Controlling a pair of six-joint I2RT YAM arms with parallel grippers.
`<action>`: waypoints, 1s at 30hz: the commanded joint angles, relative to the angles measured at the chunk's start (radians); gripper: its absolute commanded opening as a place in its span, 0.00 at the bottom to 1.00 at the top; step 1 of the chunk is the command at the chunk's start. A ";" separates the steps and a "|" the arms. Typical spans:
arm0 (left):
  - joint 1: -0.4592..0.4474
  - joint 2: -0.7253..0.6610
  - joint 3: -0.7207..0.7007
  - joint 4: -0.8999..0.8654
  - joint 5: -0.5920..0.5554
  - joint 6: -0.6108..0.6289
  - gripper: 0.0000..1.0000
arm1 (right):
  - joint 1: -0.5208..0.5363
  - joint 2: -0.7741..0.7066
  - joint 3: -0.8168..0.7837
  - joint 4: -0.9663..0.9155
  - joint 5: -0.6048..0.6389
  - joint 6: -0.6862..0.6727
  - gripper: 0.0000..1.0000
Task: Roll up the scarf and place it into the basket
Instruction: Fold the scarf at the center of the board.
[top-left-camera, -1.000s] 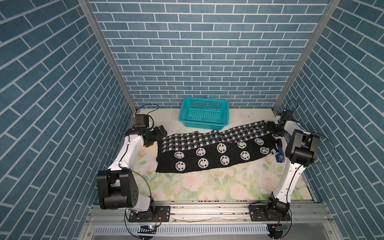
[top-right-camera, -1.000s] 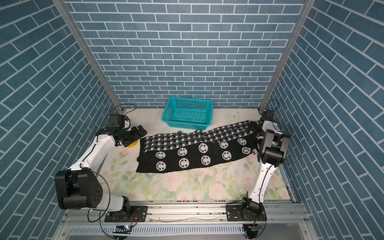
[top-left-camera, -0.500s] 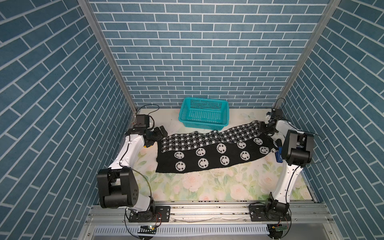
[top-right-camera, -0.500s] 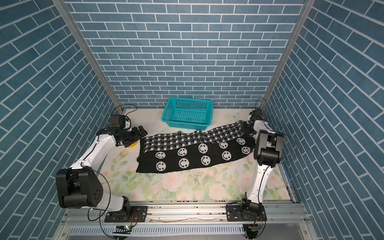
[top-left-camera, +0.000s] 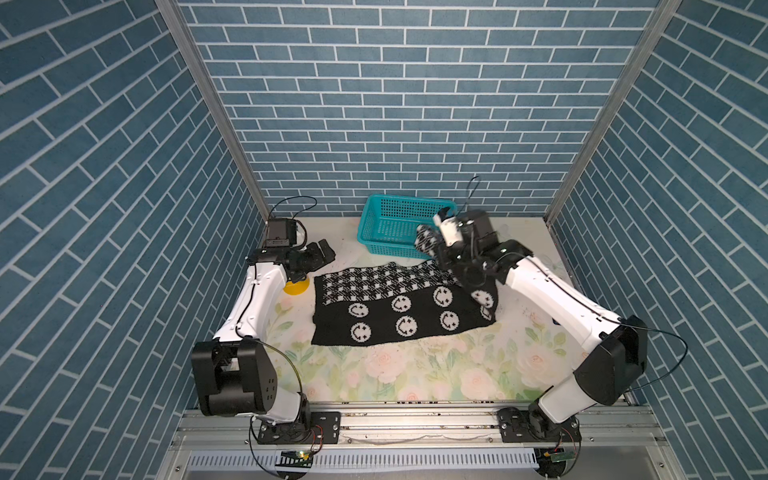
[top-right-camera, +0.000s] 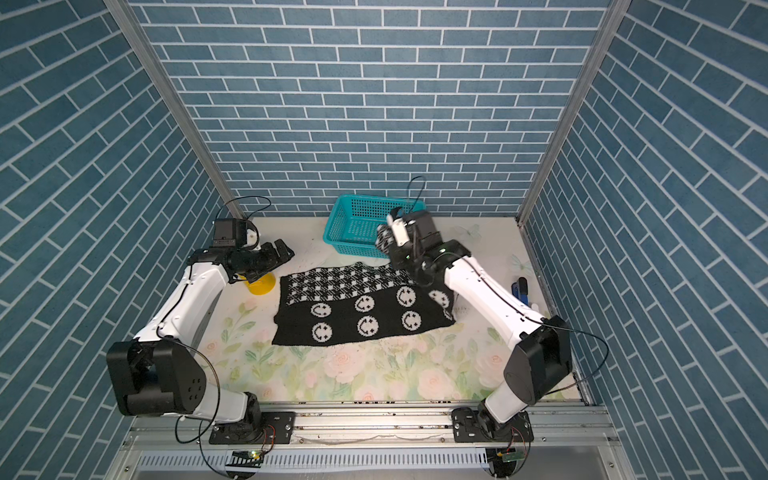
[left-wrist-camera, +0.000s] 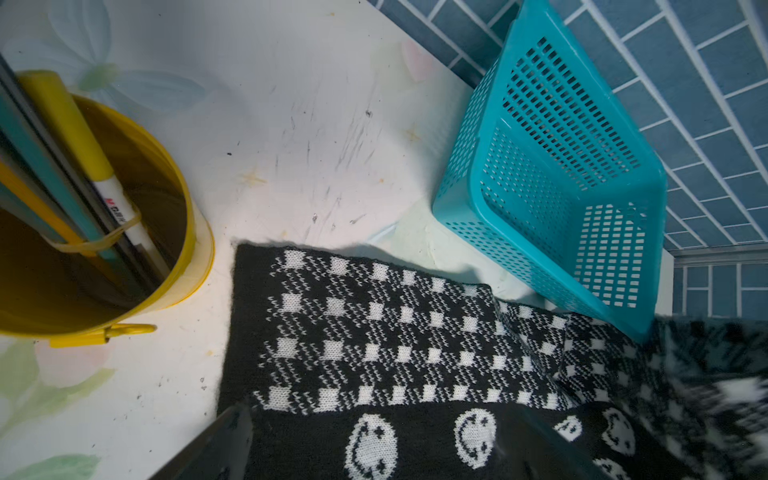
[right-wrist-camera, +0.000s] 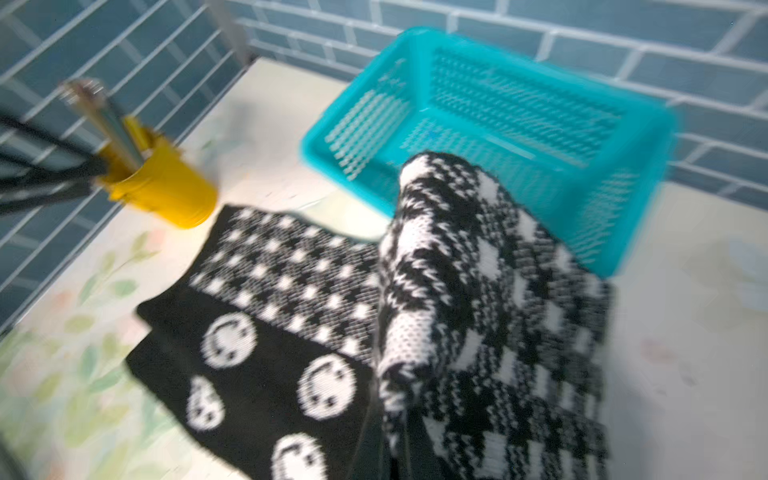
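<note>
The right end effector (top-left-camera: 434, 249) grips one end of the scarf (top-left-camera: 395, 309), raised seemingly just before the basket (top-left-camera: 384, 226). The rest lies flat on the bench (top-left-camera: 415, 374); the left end effector (top-left-camera: 322, 254) stands open.

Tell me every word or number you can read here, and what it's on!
Red and grey print on the white marker in the yellow cup: too small to read.
Scarf: only smiley faces and checks, no words.
Basket: no label visible.
</note>
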 joint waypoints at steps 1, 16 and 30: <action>-0.003 -0.021 0.025 -0.034 -0.013 0.013 1.00 | 0.160 0.088 -0.042 -0.007 -0.058 0.096 0.00; -0.263 0.059 -0.165 0.077 0.178 -0.025 1.00 | 0.193 -0.221 -0.519 0.172 0.042 0.268 0.79; -0.318 0.239 -0.136 0.133 0.235 0.010 0.97 | 0.113 -0.290 -0.802 0.483 -0.042 0.333 0.78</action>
